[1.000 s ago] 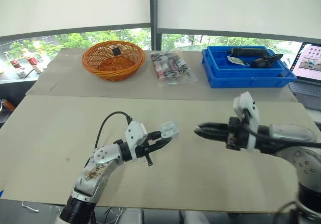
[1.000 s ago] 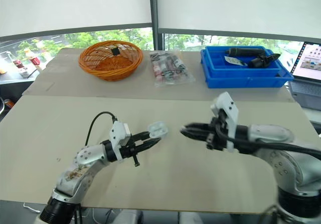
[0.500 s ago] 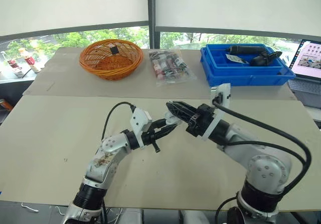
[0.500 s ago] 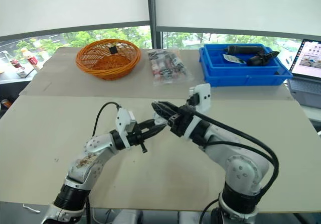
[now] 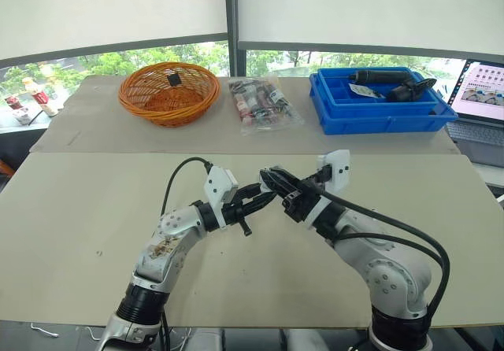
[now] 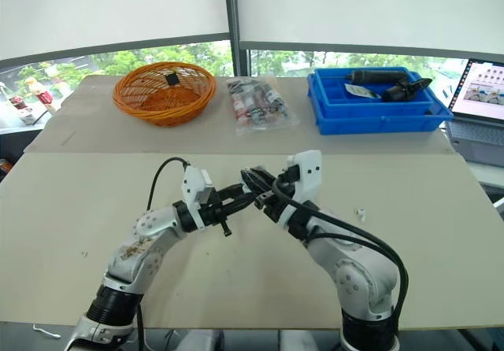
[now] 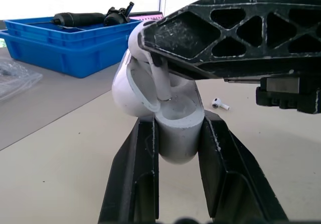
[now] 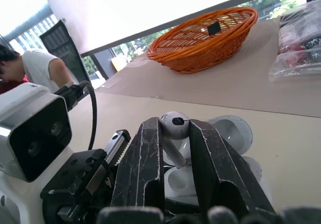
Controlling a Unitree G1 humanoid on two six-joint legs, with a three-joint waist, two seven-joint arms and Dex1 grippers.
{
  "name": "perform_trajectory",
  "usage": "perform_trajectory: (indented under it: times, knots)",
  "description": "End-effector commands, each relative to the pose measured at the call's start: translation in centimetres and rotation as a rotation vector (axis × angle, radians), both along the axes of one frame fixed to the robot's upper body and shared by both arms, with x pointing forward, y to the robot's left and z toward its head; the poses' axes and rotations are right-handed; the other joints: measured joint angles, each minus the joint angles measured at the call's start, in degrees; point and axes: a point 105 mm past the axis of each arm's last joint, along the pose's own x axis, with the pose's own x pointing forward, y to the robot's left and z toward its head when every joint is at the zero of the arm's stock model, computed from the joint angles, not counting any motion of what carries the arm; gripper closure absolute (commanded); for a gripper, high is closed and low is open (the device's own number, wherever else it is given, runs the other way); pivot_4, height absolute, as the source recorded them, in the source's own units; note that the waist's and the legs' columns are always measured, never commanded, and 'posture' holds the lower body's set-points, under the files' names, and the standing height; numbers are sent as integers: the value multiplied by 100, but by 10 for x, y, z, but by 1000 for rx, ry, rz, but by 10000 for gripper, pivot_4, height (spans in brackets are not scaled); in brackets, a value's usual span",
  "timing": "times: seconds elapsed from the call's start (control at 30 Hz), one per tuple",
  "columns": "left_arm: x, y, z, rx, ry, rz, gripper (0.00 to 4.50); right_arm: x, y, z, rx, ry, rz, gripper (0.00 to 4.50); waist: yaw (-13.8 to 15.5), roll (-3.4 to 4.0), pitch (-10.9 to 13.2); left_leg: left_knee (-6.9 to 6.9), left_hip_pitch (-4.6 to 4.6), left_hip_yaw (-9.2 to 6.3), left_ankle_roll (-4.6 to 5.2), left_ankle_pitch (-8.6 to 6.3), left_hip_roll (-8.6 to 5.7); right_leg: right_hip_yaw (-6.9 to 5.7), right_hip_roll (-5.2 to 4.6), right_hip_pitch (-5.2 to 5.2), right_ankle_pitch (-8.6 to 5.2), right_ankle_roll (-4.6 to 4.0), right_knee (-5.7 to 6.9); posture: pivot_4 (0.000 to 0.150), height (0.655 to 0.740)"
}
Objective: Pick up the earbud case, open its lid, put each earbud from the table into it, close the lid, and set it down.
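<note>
1. Beige tabletop point(image 5: 79, 209) spreads below wide windows. Along its far side sit a blue plastic bin point(image 5: 378, 120) holding black tools, an orange wicker basket point(image 5: 157, 115) and a clear plastic bag of small packets point(image 5: 262, 103).
2. At mid-table, the left gripper point(image 5: 264, 197) clamps the base of the glossy white earbud case point(image 7: 178, 128), held off the surface with its lid open.
3. The right gripper point(image 5: 272, 179) meets it from the opposite side. Its black fingers cross in front of the lid and pinch a white earbud point(image 8: 173, 125), stem pointing down into the open case.
4. A second white earbud point(image 7: 219, 103) lies on the table to the right, well apart from both grippers.
</note>
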Motion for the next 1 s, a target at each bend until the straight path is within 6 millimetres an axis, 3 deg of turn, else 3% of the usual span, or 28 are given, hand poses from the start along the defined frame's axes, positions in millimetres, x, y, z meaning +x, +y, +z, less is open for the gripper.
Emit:
perform_trajectory:
  times: [0.03,1.0]
  knots:
    - [-1,-2,13,-28,-40,-17,39244,-2,0,2,-3,-41,-4,41296,-3,0,0,0,0,0,0,0,0,0,0,0,0,0,0,1500,7114]
    - [2,-3,19,-56,-7,-3,39245,-12,16,-22,-165,-122,15,41296,-1,0,0,0,0,0,0,0,0,0,0,1,0,0,-4,1500,7114]
